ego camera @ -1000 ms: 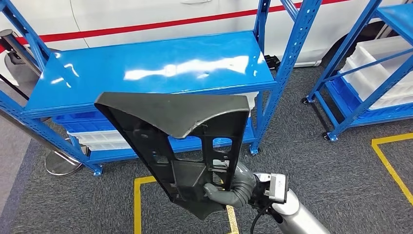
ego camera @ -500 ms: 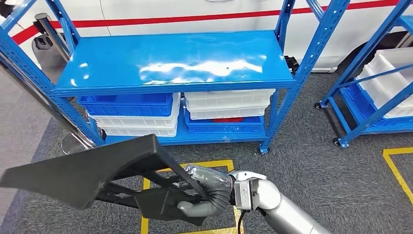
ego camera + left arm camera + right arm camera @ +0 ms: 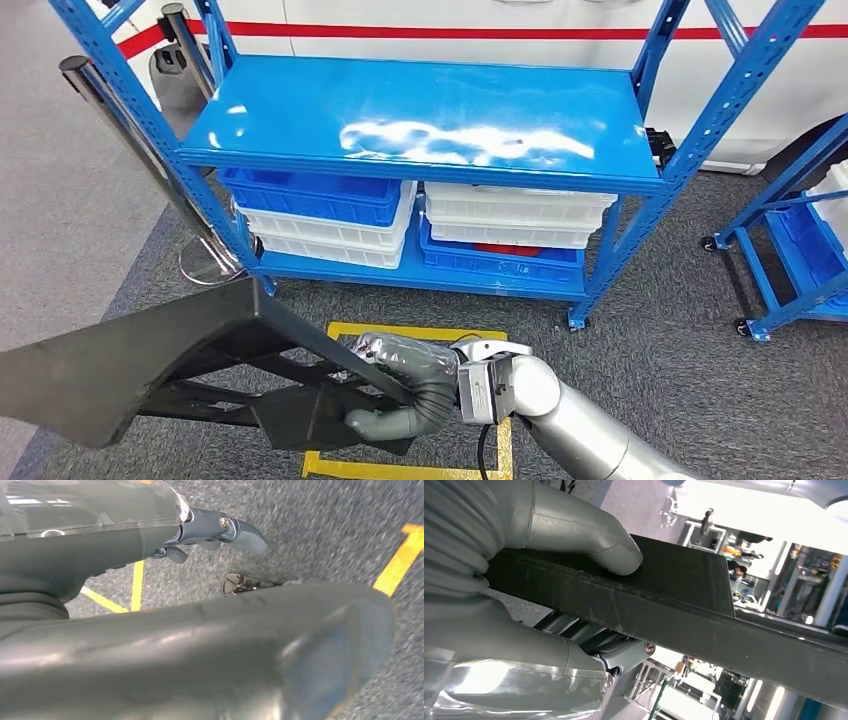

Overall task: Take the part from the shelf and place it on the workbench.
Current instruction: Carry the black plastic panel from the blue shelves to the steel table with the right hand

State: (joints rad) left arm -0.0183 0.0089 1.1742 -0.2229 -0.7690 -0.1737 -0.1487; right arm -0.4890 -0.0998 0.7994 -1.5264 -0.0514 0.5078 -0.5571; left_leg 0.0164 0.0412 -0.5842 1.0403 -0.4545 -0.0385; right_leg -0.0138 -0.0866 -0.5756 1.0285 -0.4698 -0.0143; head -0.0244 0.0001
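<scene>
The right hand [image 3: 400, 395] clamps on the black part [image 3: 150, 365], thumb on top. The part's long axis runs out toward the robot's left, high over the carpet, well clear of the blue shelf [image 3: 420, 120]. The left hand [image 3: 210, 527] hangs with fingers apart, holding nothing.

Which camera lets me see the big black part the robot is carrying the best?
The head view: it shows the black part almost whole, gripped by the right hand. The right wrist view shows just one edge under the thumb. The left wrist view shows a blurry dark surface, maybe the part, I cannot tell.
</scene>
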